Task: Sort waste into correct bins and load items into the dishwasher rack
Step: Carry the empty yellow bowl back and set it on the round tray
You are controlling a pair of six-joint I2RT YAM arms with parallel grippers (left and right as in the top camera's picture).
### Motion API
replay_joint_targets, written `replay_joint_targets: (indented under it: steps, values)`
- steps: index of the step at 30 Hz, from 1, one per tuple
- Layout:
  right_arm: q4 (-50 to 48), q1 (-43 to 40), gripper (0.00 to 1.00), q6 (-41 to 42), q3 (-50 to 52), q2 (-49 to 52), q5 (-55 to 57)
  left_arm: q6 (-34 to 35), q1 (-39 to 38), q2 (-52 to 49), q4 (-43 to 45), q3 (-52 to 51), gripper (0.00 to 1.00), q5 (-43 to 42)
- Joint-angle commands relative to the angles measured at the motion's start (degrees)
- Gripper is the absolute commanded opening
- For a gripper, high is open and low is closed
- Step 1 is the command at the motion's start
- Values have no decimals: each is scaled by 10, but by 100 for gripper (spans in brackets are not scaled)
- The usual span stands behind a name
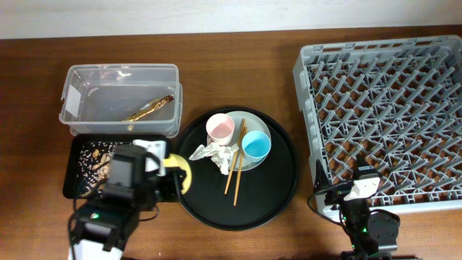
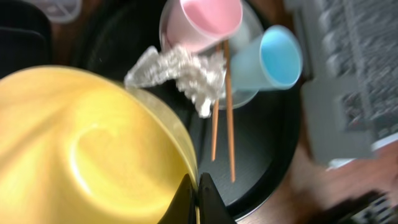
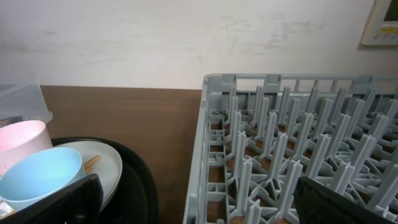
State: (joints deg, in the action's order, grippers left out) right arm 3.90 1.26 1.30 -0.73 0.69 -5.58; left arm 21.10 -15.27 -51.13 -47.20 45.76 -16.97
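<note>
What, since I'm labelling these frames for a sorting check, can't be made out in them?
Overhead: the yellow bowl is mostly under the left arm; only a sliver shows.
Left wrist: the bowl is blurred, too close; the left gripper is cut by the bottom edge.
Overhead: the food scraps in the black tray are too small to identify.
Overhead: the dishwasher rack runs off the right edge.

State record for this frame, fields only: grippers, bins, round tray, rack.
left gripper: shut on bowl rim
right gripper: open, beside rack
clear box: wrapper inside
shallow tray: scraps
round tray: plate with pink cup, blue cup; napkin; chopsticks
rack: no dishes
</note>
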Motion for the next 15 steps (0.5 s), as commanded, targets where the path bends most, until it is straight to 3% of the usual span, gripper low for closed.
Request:
replay_joint_targets:
  steps: [1, 10, 15]
  values:
    - [1, 2, 99, 1, 4, -4, 1, 43, -92, -41, 10, 4, 0, 114]
    - [1, 2, 99, 1, 4, -4, 1, 63, -237, -231, 59, 4, 0, 179]
    - [1, 2, 99, 1, 4, -4, 1, 73, -271, -289, 81, 4, 0, 205]
